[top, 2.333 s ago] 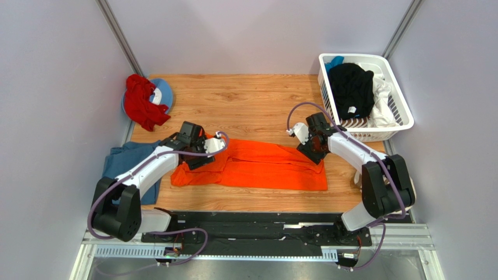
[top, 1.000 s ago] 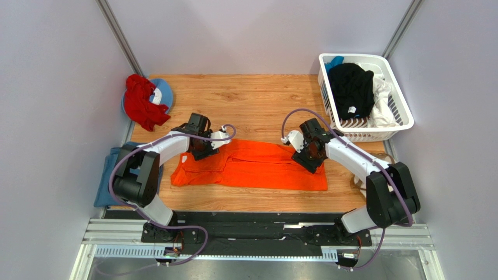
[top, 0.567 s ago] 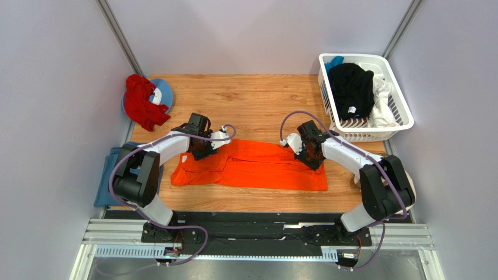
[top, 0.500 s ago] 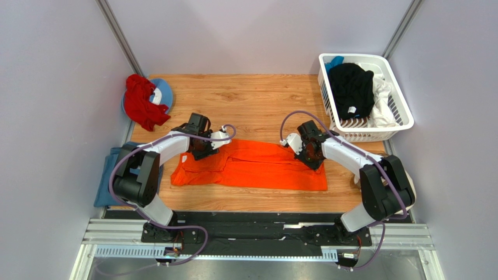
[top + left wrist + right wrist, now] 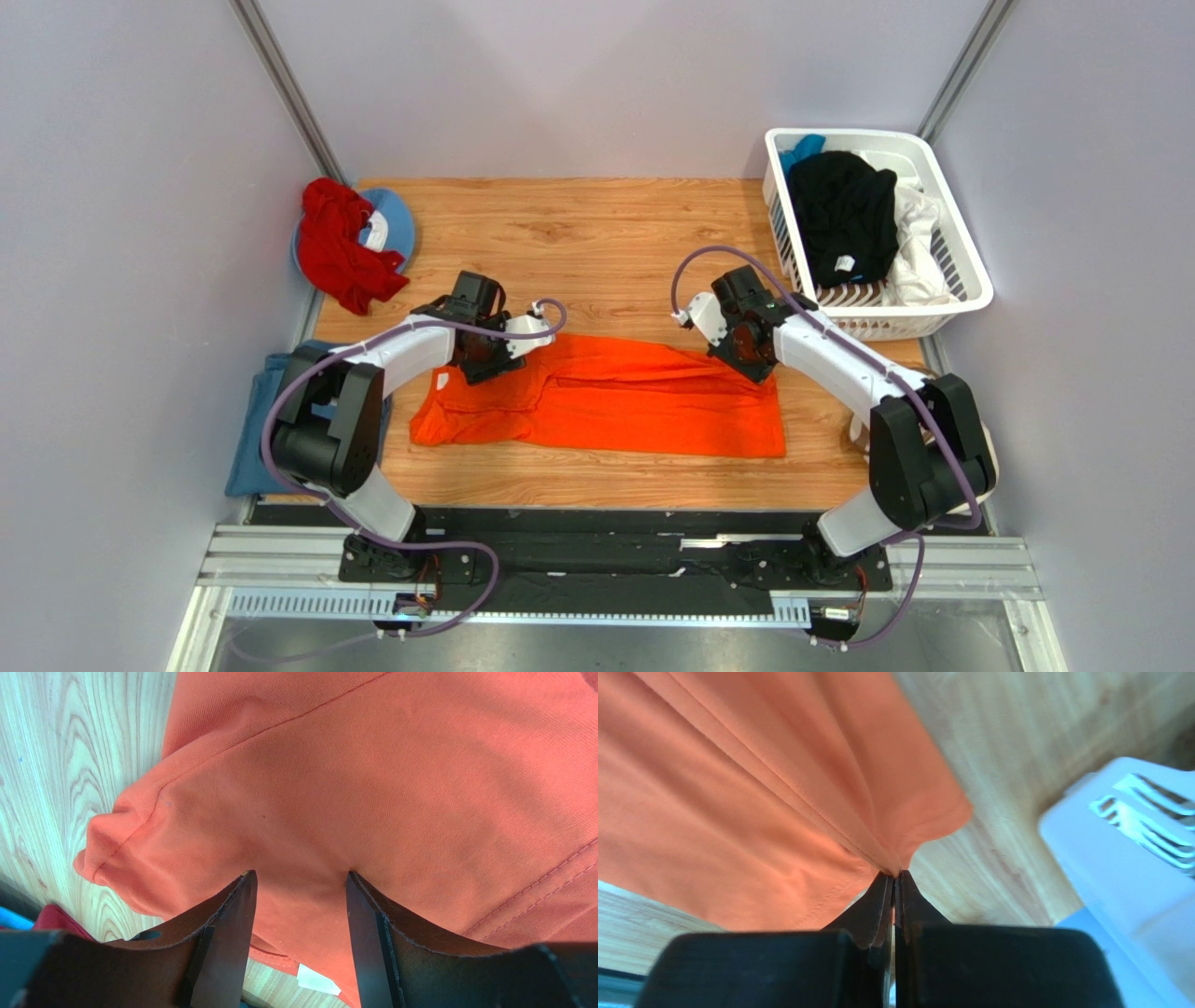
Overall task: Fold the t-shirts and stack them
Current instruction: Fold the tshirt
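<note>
Pale grey walls close in the wooden table. At its left edge lies a dusty blue t-shirt. The left gripper stands parted, tips on the orange t-shirt spread mid-table. The right gripper pinches a fold near that shirt's right end, near the white basket.

The top camera looks down from above and behind me at 6 o'clock, covering the whole desk. Both wrist cameras sit very close to the orange t-shirt, which all three views share.
</note>
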Controlling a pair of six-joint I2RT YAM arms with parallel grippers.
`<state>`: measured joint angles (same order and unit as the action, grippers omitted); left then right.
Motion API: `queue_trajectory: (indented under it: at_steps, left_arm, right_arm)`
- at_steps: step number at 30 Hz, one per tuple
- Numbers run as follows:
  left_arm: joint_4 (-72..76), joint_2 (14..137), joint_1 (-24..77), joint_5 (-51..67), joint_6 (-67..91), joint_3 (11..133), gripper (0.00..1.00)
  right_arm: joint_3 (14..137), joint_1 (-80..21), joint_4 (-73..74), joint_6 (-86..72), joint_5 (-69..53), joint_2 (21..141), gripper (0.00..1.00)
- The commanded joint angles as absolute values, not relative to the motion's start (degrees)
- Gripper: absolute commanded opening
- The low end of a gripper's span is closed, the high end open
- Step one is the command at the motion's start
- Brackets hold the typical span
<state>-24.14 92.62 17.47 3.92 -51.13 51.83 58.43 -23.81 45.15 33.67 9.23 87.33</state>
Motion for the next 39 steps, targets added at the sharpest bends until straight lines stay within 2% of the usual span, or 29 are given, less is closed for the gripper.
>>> queue_trajectory:
  at_steps: [1,18,39]
  left_arm:
    - [-23.1,93.8,17.1,3.7,-52.2,51.2,0.59]
    - [-22.4,93.3,17.1,3.8,-52.0,50.4,0.59]
    - [-22.6,93.2,17.1,3.7,-51.9,50.4,0.6]
  right_arm:
    - [62.4,-24.0,46.5,35.5,13.6,87.0,0.0]
    - [69.9,-23.8,46.3,38.4,21.2,90.2,0.0]
    - [75.6,-22.9,37.4,44.5,26.5,97.5,0.0]
